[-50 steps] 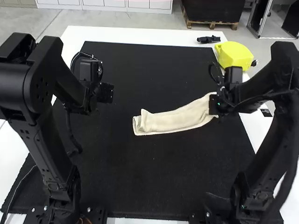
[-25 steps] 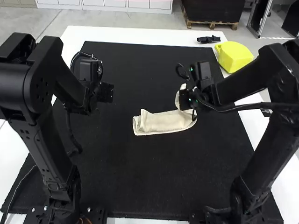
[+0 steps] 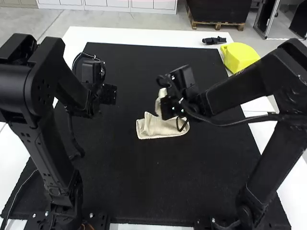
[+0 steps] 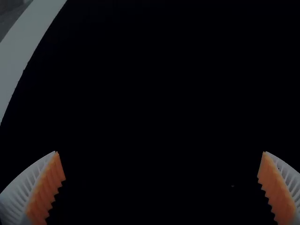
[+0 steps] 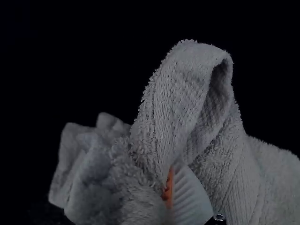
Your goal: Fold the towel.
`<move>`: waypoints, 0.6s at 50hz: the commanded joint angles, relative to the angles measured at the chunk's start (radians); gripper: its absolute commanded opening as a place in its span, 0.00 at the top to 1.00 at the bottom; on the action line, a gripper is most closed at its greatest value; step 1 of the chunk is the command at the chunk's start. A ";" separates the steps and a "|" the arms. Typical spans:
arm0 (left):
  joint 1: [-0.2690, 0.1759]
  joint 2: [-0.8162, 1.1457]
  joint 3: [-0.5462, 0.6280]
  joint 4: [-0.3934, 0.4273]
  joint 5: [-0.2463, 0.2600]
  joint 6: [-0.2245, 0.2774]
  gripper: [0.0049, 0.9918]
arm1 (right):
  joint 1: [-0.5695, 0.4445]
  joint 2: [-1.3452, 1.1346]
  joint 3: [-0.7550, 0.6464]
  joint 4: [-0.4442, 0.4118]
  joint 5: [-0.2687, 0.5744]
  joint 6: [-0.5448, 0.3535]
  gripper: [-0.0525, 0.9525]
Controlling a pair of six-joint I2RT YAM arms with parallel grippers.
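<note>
My right claw (image 3: 168, 106) is closed on the raised end of a cream, terry-textured towel (image 3: 165, 128), pinching a gathered part of the cloth. The towel is near the middle of the black fabric mat (image 3: 148, 182) that covers much of my white counter (image 3: 163, 35). One part lies on the mat in a short, narrow band, its far end from my grip a little rumpled, with a small corner poking up. The part I have hold of stands above the mat, beside and partly over that band.

Up close, the cloth rises in an open, rounded loop, its ribbed border curving along the side. One of my white ribbed fingers (image 5: 191, 199) is tucked against the towel, a sliver of its orange pad showing; the cloth hides the other.

My left claw (image 3: 108, 94) hangs over the mat, well apart from the towel, its ribbed fingers spread wide and nothing between their orange pads (image 4: 47, 187).

At the counter's far corner sit a smooth yellow block-like object (image 3: 238, 57) and, near it, a small black object (image 3: 214, 40).
</note>
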 commanded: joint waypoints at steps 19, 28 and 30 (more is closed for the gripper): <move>0.009 0.020 0.006 0.020 -0.010 0.001 0.02 | 0.067 0.128 0.014 0.083 -0.001 0.019 0.97; 0.009 0.020 0.006 0.019 -0.010 0.000 0.02 | 0.063 0.158 0.021 0.143 -0.012 0.011 0.97; 0.009 0.020 0.006 0.020 -0.010 0.000 0.02 | 0.061 0.165 0.031 0.152 -0.012 0.009 0.97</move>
